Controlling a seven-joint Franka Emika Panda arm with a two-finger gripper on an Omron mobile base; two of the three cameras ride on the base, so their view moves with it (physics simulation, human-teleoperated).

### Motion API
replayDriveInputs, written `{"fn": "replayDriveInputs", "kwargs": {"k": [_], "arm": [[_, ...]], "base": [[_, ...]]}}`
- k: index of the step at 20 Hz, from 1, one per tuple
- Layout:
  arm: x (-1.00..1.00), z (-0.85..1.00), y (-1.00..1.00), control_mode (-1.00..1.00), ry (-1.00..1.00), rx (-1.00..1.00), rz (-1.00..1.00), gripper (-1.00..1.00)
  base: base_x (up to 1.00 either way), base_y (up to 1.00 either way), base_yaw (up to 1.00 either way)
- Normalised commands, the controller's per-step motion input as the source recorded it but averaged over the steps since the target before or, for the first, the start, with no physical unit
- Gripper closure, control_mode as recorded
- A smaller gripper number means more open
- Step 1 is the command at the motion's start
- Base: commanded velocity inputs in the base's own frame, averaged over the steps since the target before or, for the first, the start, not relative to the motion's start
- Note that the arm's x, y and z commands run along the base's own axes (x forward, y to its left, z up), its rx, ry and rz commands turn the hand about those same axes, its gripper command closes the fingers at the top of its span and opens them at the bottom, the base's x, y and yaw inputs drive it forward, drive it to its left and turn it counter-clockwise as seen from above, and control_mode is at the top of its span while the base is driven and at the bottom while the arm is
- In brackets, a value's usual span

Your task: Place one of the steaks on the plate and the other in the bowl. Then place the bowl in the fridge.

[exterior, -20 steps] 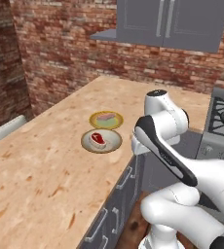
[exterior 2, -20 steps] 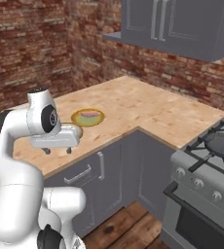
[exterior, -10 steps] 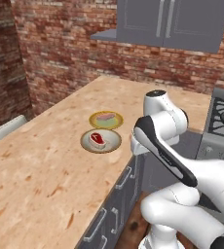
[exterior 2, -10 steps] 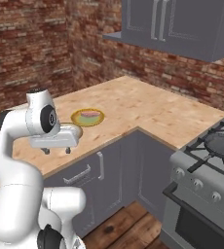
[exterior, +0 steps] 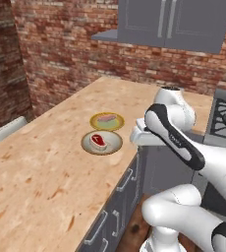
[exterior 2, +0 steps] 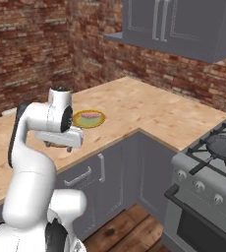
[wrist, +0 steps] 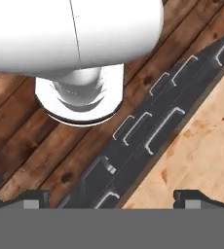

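Flat, even rendered light, medium bright, no clear source. Desk [exterior: 46, 167] evenly lit, no glare. No visible shadow under the arm [exterior 2: 34, 147] on the cabinet fronts [exterior 2: 100, 172]. Brick wall [exterior: 2, 64] at left of frame darker. Low resolution, textures slightly soft, edges jagged. Hand view sharp enough, floor [wrist: 16, 121] planks mildly blurred. No edge distortion.

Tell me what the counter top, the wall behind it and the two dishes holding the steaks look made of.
Counter top: light wood, matte, speckled grain. Wall: red brick, visible mortar lines. Plate under the red steak: pale grey, probably ceramic. Bowl holding the pinkish steak: tan-yellow, smooth, material unclear.
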Motion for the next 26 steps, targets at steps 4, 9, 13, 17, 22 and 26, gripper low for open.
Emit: {"fn": "replayDriveInputs", "kwargs": {"k": [4, 9, 13, 17, 22, 26], "arm": [[0.61, 0.19, 0.0, -1.0, 0.15, 0.44, -0.32, -1.0], [0.78, -0.08, 0.34, -1.0, 0.1, 0.07, -0.48, -1.0], [0.78, -0.04, -0.26, -1.0, 0.19, 0.0, -0.27, -1.0], [0.72, -0.58, -0.04, -1.0, 0.01, 0.01, -0.21, -1.0], [0.43, -0.8, 0.14, -1.0, -0.12, 0.12, -0.03, -1.0], [0.5, -0.36, 0.04, -1.0, -0.02, 0.07, 0.0, -1.0]], "base": [[0.0, 0.0, 0.0], [0.0, 0.0, 0.0], [0.0, 0.0, 0.0], [0.0, 0.0, 0.0], [0.0, 0.0, 0.0], [0.0, 0.0, 0.0]]}}
